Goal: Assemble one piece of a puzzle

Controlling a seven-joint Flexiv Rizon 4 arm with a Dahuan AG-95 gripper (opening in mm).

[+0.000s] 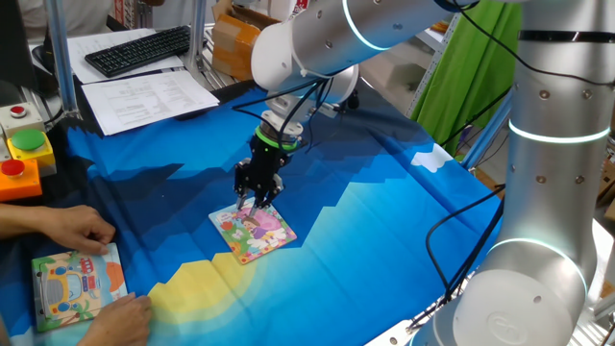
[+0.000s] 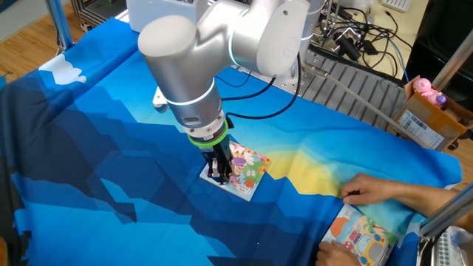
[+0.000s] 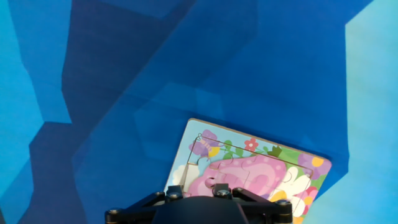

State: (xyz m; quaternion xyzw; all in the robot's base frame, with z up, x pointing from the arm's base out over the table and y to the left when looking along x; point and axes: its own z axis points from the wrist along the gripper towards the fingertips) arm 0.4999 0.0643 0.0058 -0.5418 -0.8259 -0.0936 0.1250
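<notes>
The puzzle (image 1: pixel 254 229) is a small square board with a pink, yellow and blue girl picture. It lies flat on the blue cloth and also shows in the other fixed view (image 2: pixel 245 171) and the hand view (image 3: pixel 261 171). My gripper (image 1: pixel 258 200) points down at a slight tilt onto the board's far corner, with its fingertips (image 2: pixel 216 176) close together at the board's surface. A small pale bit between the tips looks like the piece (image 1: pixel 257 204). It is mostly hidden by the fingers. The hand view shows only the finger bases (image 3: pixel 175 190) above the board's near-left part.
A person's hands (image 1: pixel 67 231) rest at the table's left, beside a pale-bordered board with a vehicle picture (image 1: pixel 75 286). A box with red and green buttons (image 1: pixel 27 159) stands at the left edge. Papers and a keyboard (image 1: pixel 139 48) lie at the back.
</notes>
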